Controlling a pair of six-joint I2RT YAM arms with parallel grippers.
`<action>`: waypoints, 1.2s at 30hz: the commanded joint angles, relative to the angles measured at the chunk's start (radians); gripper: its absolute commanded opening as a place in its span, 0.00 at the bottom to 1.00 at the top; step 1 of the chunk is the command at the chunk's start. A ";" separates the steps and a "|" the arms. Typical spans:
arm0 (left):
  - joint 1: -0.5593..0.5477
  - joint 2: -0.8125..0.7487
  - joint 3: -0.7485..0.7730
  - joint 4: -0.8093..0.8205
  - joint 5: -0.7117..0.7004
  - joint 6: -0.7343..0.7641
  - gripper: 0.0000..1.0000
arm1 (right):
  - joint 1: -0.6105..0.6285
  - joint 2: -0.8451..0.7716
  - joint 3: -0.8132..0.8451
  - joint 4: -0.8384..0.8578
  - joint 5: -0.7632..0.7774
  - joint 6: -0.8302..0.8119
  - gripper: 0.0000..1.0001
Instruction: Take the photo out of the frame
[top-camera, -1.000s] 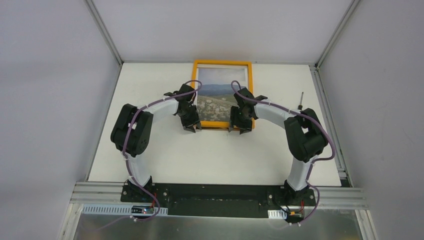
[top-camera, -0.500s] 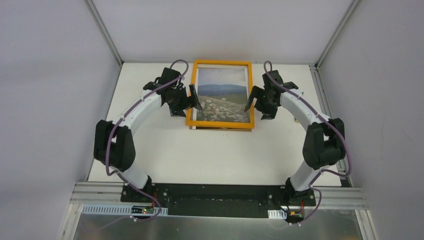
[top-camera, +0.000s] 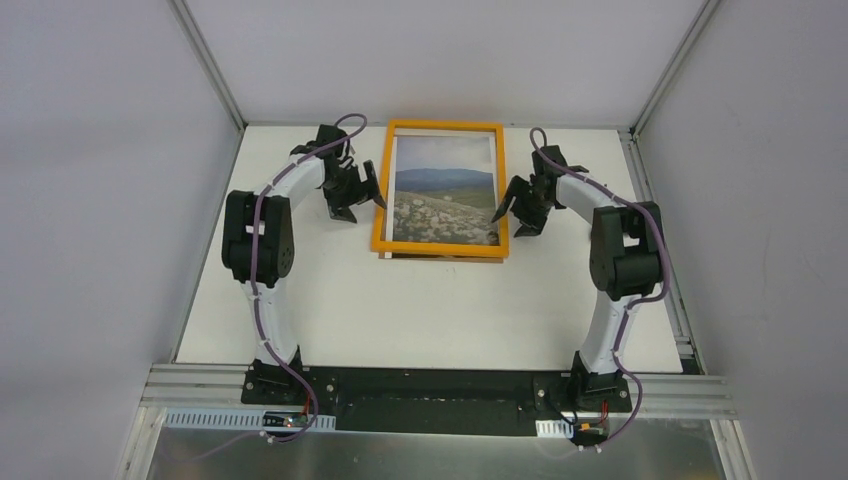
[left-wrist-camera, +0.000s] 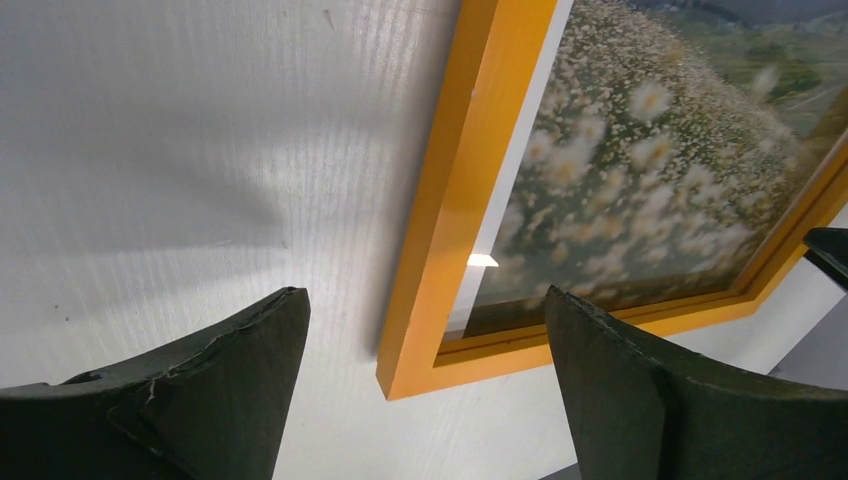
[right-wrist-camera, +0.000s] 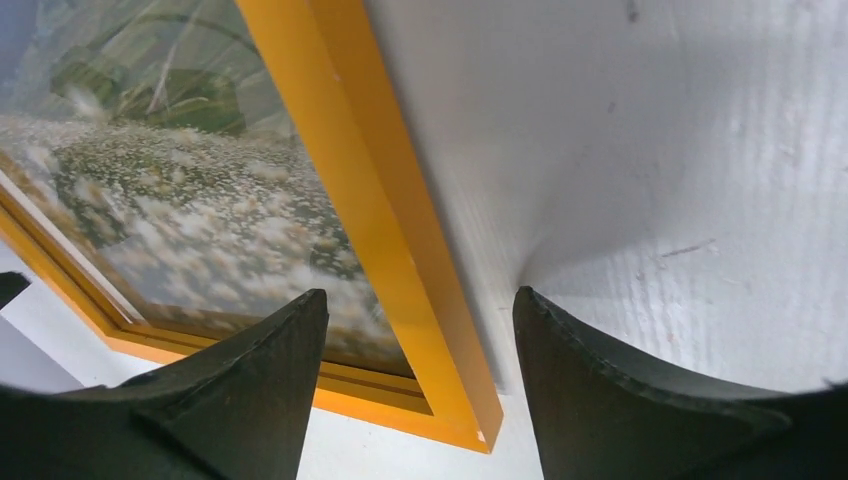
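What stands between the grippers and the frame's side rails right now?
Nothing visible. The left gripper and right gripper, both open, are each lined up over a side rail of the frame. The photo is still inside.

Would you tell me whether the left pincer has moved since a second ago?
Yes: the left pincer moved toward the table's far edge, now beside the frame's left side.

Overhead view, wrist close-ups sharing frame (top-camera: 440, 125)

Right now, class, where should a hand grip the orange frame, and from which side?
Probably its long side rails: left hand from the left, right hand from the right. The frame lies flat, each narrow rail lined up between open fingers.
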 joint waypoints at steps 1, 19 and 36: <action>-0.007 0.043 0.054 -0.019 0.038 0.082 0.88 | -0.007 0.028 0.023 0.056 -0.077 -0.017 0.68; -0.050 0.139 0.076 0.000 0.039 0.024 0.63 | -0.015 0.128 0.122 0.036 -0.075 -0.022 0.47; -0.070 0.097 0.209 -0.034 0.039 -0.019 0.33 | -0.006 0.056 0.212 -0.045 -0.051 -0.021 0.25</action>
